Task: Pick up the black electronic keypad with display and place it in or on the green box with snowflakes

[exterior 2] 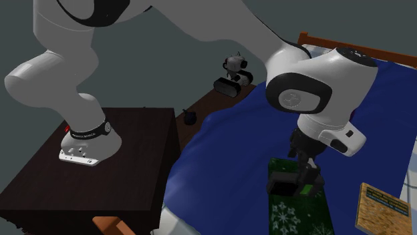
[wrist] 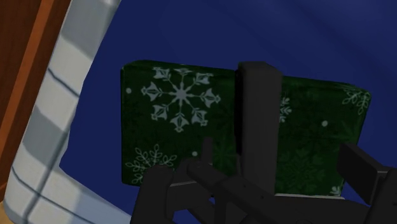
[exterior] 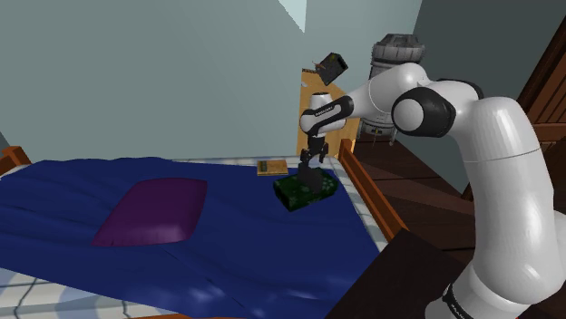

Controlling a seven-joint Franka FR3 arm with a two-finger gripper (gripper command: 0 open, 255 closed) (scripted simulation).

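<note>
In the shoulder view, the green box (exterior: 292, 192) has the bed rail (exterior: 367, 195) close at three o'clock and open blue blanket (exterior: 227, 245) toward nine. The gripper (exterior: 314, 179) hangs above the box with the black keypad (wrist: 257, 114) upright over it; whether it grips the keypad, I cannot tell.

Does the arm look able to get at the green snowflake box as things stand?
Probably yes: the end effector hovers right above the green box on the blue bedspread, with just the black keypad between them.
</note>
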